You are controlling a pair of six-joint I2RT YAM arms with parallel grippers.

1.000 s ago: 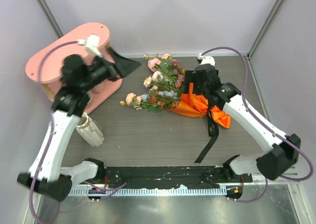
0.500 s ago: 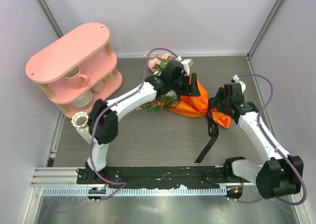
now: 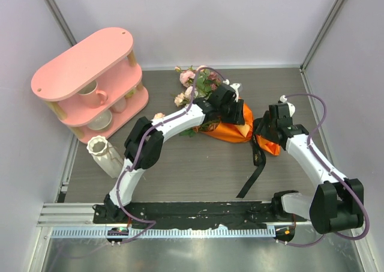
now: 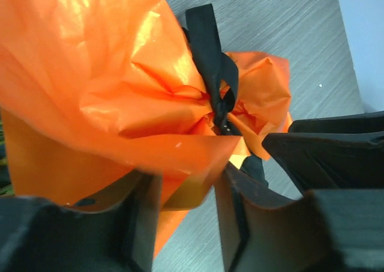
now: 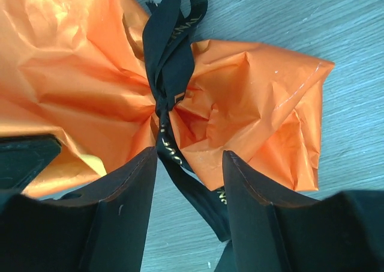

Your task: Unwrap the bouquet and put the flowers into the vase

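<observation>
The bouquet lies at the table's back middle, its flowers (image 3: 195, 92) pointing to the left and its orange sheet (image 3: 227, 131) tied with a black ribbon (image 4: 221, 98). My left gripper (image 3: 235, 111) hangs over the sheet. In the left wrist view the left gripper (image 4: 187, 183) is open, with a fold of orange sheet (image 4: 180, 164) between its fingers. My right gripper (image 3: 268, 132) is at the sheet's tail end. In the right wrist view the right gripper (image 5: 190, 159) is open, and the ribbon's tail (image 5: 192, 191) runs between its fingers. The cream ribbed vase (image 3: 107, 157) stands at the front left.
A pink two-tier shelf (image 3: 84, 62) with white cups and mugs stands at the back left, just behind the vase. The ribbon's long loose end (image 3: 253, 170) trails toward the front edge. Grey walls close in the table.
The left arm swung from the shelf over to the bouquet's sheet. The right gripper shifted right and nearer, to the ribbon. Both pairs of jaws have narrowed.
</observation>
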